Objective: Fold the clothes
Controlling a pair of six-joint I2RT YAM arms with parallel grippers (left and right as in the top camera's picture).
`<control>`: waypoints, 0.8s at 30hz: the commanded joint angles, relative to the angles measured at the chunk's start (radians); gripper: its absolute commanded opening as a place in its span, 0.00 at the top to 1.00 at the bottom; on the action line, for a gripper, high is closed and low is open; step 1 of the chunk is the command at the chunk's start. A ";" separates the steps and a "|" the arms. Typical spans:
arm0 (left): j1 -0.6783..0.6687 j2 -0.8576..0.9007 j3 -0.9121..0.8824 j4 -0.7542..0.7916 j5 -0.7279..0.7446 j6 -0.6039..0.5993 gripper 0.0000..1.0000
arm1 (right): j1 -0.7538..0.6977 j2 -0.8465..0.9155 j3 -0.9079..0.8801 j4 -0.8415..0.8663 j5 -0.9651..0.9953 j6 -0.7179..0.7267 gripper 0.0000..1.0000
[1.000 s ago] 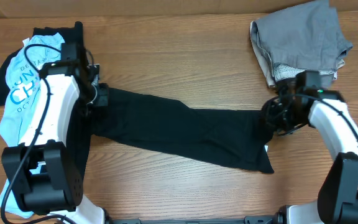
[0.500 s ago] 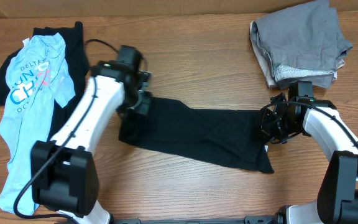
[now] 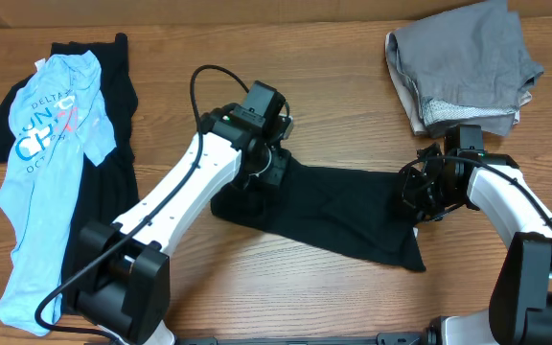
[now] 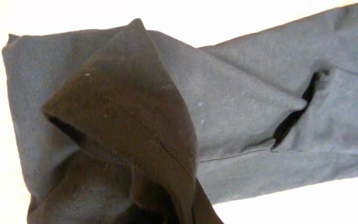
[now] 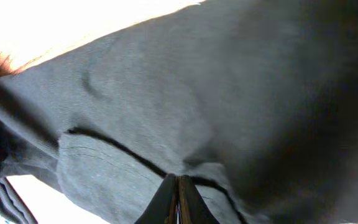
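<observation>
Both ends of the black T-shirt (image 3: 343, 206) on the table (image 3: 333, 105) are gripped: left tool (image 3: 264, 174) clamps the doubled-over end, right tool (image 3: 420, 199) pinches the other.

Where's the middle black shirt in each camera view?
Overhead: black shirt lies across the centre.
Left wrist: shirt fills most of the frame, one end bunched lower left.
Right wrist: shirt fills nearly everything.
Shared landmark: the table, a white strip atop both wrist views.

FREE: bare desk (image 3: 333, 67) at far middle, plus near strip in front of black T-shirt (image 3: 343, 216) | BLOCKED: left arm (image 3: 175, 196) slants across left-centre; right arm (image 3: 516, 206) near right; grey garments (image 3: 463, 62) far right; light blue T-shirt (image 3: 36, 172) left side
</observation>
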State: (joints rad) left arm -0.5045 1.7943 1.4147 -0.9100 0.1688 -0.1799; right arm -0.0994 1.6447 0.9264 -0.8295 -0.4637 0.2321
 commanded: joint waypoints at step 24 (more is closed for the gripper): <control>0.121 0.004 0.512 -0.474 -0.257 0.019 0.96 | 0.000 -0.015 -0.005 0.002 0.028 0.030 0.96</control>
State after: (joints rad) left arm -0.4137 1.8011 1.9003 -1.3544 -0.0040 -0.1806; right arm -0.0990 1.6447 0.9264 -0.8307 -0.4427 0.2558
